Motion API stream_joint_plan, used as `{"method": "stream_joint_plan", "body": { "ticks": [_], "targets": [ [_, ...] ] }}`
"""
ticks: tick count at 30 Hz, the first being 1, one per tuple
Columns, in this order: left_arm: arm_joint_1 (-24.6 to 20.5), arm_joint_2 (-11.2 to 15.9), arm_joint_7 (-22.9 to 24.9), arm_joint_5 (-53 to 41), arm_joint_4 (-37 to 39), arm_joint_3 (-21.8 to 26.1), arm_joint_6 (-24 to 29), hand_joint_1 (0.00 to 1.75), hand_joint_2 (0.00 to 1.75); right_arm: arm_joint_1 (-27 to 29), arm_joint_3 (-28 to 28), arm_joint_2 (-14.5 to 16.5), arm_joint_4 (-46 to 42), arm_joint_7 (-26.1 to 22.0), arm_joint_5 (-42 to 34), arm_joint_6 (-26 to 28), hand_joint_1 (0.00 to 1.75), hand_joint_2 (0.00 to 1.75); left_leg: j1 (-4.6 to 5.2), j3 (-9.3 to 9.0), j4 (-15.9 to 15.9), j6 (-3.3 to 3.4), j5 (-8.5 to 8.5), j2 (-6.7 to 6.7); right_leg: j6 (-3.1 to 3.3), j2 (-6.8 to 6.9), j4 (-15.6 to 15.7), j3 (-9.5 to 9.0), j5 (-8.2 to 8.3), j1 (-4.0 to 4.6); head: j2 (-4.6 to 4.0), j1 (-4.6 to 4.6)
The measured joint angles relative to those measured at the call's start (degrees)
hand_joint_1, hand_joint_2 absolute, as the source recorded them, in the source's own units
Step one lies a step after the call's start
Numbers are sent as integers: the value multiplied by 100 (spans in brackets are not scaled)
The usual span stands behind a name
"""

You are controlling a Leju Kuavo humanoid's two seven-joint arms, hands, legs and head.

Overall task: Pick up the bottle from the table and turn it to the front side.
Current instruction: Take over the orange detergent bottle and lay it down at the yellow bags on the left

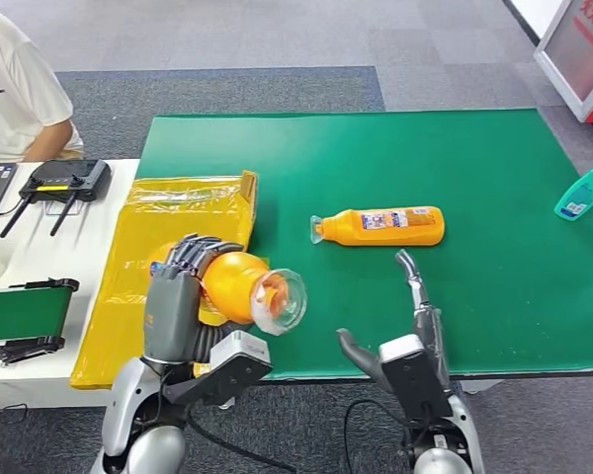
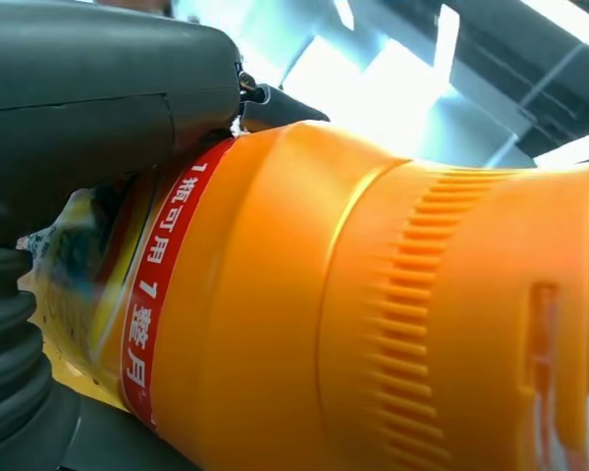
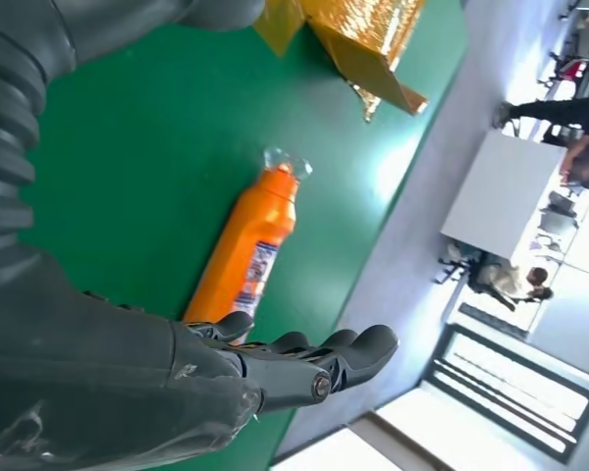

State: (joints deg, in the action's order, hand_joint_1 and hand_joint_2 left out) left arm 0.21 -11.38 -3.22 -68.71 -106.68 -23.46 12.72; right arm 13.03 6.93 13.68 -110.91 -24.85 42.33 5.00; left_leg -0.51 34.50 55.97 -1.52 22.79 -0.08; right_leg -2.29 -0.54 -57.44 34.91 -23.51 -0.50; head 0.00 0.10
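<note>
My left hand point(image 1: 185, 286) grips an orange bottle point(image 1: 241, 286) with a clear cap point(image 1: 280, 300), lifted above the table's near left edge, cap pointing right and toward me. Up close, the orange bottle point(image 2: 365, 304) shows a red label band with white characters, and my left hand point(image 2: 91, 88) wraps over it. A second orange bottle point(image 1: 382, 226) lies on its side on the green table point(image 1: 465, 168), cap to the left. My right hand point(image 1: 409, 316) hovers open near the table's front edge, short of that bottle. The lying bottle point(image 3: 247, 250) sits beyond my right hand's fingers point(image 3: 314, 358).
A flat box wrapped in yellow tape covers the table's left end. A teal bottle point(image 1: 583, 193) stands at the far right edge. A white side table point(image 1: 47, 267) at the left holds a black controller point(image 1: 62, 181) and a small conveyor point(image 1: 25, 311). A person point(image 1: 18, 89) sits behind it.
</note>
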Motion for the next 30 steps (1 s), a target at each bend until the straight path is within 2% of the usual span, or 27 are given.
{"method": "stream_joint_plan", "body": {
  "ticks": [6,13,17,30],
  "targets": [
    [-288,-93,290,-1251,246,492,-10,175,175,-104,-86,45,-283,-79,-25,-140,0,175,0,-1,0,-2,-3,0,2,0,-1,-1,3,1,0,-1],
    [-575,-179,413,-1930,667,1005,52,175,175,-298,29,46,-331,-84,-114,-202,0,175,0,0,0,-1,-5,0,3,0,-2,-1,4,1,0,-1],
    [-779,-5,650,-2108,993,1093,65,175,175,-461,196,45,-323,-108,-218,-236,0,175,-1,1,0,-1,-5,0,3,1,-2,0,3,1,0,-1],
    [-1403,413,763,-2114,2400,1049,-8,175,175,-758,491,7,-206,-127,-416,-300,0,175,0,3,0,-1,-5,0,3,0,-2,1,4,1,0,-2]
  ]
}}
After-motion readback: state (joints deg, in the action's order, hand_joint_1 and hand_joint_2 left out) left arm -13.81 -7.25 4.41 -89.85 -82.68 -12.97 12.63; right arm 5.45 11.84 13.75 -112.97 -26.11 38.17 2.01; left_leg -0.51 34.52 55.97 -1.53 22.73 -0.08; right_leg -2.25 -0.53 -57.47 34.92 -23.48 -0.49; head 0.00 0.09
